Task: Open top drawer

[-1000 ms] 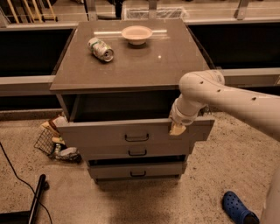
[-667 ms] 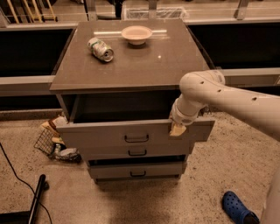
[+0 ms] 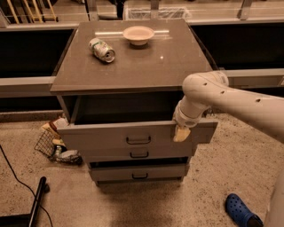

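The cabinet's surface [image 3: 146, 66] overhangs the top drawer [image 3: 106, 135], which stands pulled well out beneath it. It looks a stiff, fairly heavy box that should slide straight; its upper edge or the central loop handle [image 3: 138, 140] are the holds. The claw [image 3: 181, 133] sits over that upper edge, right of the handle; spread or pinching, I cannot tell. The floor ahead is open; a wire basket [image 3: 49, 144] lies near the left corner

place: office-like hall | speckled floor [image 3: 230, 177], railing posts [image 3: 245, 9] | jaws: at top drawer [image 3: 106, 135]
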